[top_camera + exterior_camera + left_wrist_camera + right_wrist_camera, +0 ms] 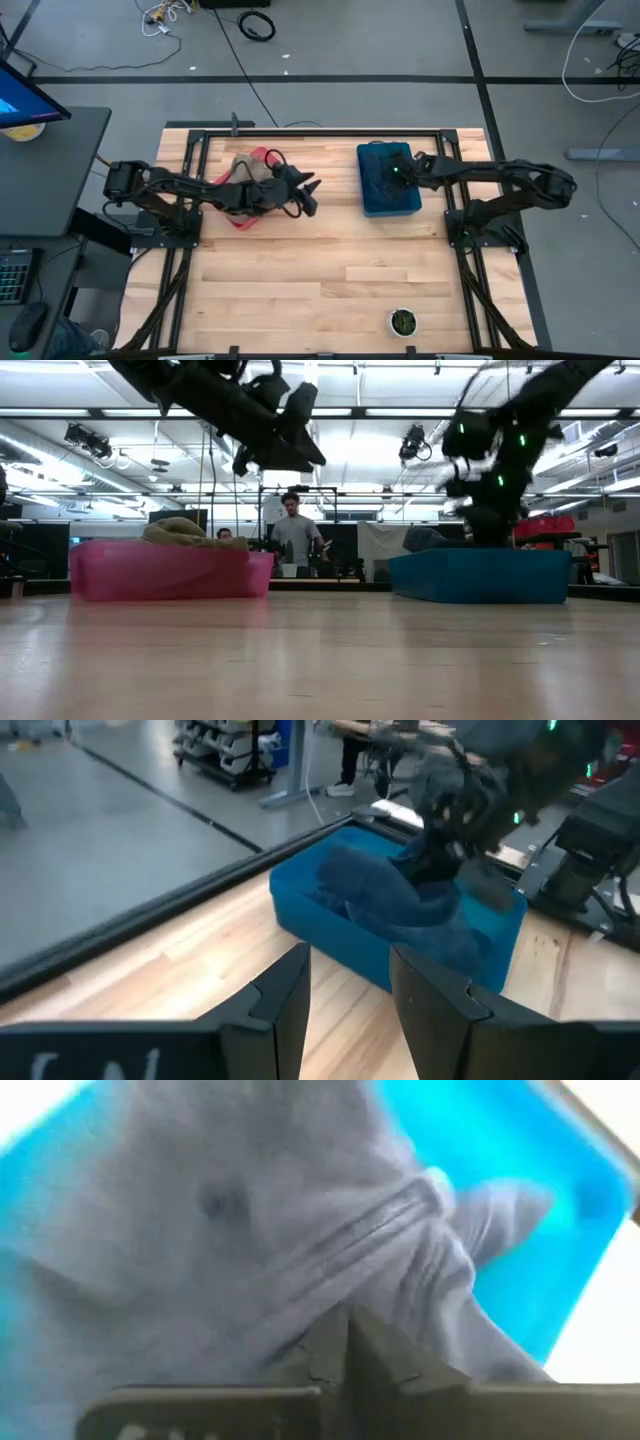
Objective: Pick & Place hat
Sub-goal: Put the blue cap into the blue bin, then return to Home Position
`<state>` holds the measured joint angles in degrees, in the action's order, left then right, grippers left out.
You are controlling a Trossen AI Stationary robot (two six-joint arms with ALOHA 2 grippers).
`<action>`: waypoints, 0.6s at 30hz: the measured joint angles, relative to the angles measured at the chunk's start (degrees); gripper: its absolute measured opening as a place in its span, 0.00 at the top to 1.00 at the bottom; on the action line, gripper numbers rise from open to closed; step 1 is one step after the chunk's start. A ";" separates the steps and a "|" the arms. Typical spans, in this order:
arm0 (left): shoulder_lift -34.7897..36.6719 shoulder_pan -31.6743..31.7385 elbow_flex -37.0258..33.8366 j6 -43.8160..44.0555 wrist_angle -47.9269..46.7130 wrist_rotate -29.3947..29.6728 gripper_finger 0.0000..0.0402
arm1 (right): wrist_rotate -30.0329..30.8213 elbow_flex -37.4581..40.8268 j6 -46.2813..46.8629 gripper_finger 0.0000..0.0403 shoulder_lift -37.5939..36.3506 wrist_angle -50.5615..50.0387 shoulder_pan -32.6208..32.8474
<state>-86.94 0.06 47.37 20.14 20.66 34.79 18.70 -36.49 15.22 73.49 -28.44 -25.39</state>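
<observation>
The room was a large lit workshop with grey flooring, and a light wooden worktop (320, 270) carried the items. The right claw (347, 1342) stood low inside the blue bin (388, 180), its two fingers brought together with no gap between them, pressed at the folds of a grey-blue hat (300, 1230); whether cloth was pinched between them could not be confirmed. The hat lay inside the blue bin, filling most of it. The left claw (350, 995) hung above the worktop between the two bins, fingers apart and holding nothing, pointed toward the blue bin. Just behind it, on the left side of the worktop, sat the pink bin (170, 572), with a tan hat (185, 530) heaped above its rim. A small green-topped pot (402, 322) stood well apart near the worktop's front edge. A person (295, 540) stood in the room beyond the worktop.
</observation>
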 joint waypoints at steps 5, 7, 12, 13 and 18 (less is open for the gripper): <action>5.01 -1.27 -0.02 -4.48 -0.60 0.00 0.65 | -4.35 -10.16 0.70 0.87 -4.87 -12.51 1.19; 7.77 -1.84 -0.02 -6.30 -0.92 0.00 0.65 | -5.25 -13.85 0.79 0.84 -6.45 -16.73 1.89; 16.25 -3.51 0.00 -10.21 -8.72 0.07 0.65 | -10.79 -21.33 0.98 0.78 -11.01 -21.60 5.05; 18.15 -3.99 0.01 -10.34 -11.18 0.05 0.65 | -11.55 -21.99 1.08 0.78 -12.36 -20.41 6.26; 27.17 -6.73 0.00 -10.35 -22.37 0.09 0.65 | -12.96 -20.46 -2.94 0.77 -20.04 -11.06 14.06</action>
<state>-59.78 -6.67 47.37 9.80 -1.71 34.87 5.74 -56.95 12.28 53.45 -39.50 -11.33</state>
